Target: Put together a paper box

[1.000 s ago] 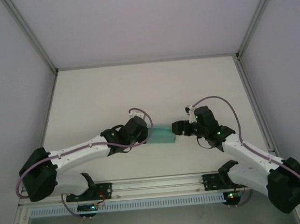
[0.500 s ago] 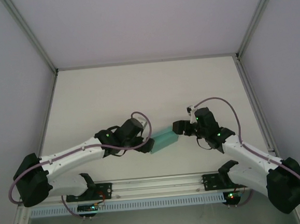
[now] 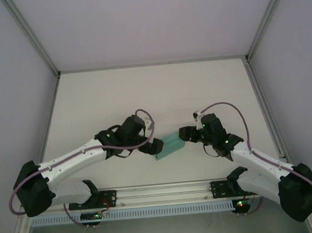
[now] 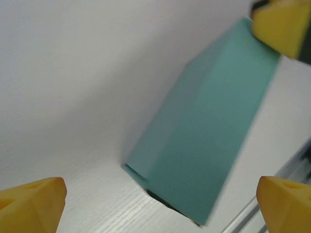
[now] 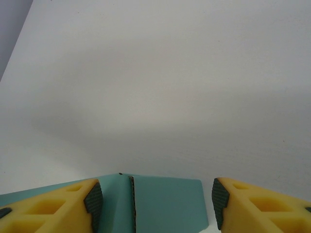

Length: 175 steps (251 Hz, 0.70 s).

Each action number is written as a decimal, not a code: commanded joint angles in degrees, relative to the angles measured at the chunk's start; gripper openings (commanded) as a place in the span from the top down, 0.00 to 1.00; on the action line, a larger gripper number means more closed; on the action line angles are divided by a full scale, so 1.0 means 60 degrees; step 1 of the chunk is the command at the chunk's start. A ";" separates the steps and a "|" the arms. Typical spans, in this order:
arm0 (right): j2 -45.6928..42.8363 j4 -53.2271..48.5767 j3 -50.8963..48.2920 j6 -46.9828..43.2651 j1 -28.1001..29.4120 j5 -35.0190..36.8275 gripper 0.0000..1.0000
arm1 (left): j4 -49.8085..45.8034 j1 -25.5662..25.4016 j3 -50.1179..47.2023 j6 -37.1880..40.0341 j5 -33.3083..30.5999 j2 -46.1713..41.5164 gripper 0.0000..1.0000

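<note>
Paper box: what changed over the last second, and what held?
The paper box swung: its left end went toward the arm bases, so it now hangs slanted above the table. The left tool followed that end down; its fingers stand wide apart, not gripping. The right tool stayed at the box's right end.

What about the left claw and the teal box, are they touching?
Apart. In the left wrist view the left gripper has its jaws wide open, with bare table showing between each yellow fingertip and the paper box.
</note>
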 commanded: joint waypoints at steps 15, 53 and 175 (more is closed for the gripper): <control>0.0238 -0.1445 -0.0519 0.0114 0.0228 0.0618 0.38 | 0.0618 0.0845 -0.0357 -0.0914 0.1342 -0.0164 0.04; 0.0262 -0.1430 -0.0532 0.0188 0.0403 0.0833 0.38 | 0.0930 0.0875 -0.0940 -0.1080 0.1560 -0.0171 0.10; 0.0403 -0.1254 -0.0770 0.0126 0.0477 0.0570 0.42 | 0.2972 0.1121 -0.2749 -0.1830 0.1899 0.0222 0.48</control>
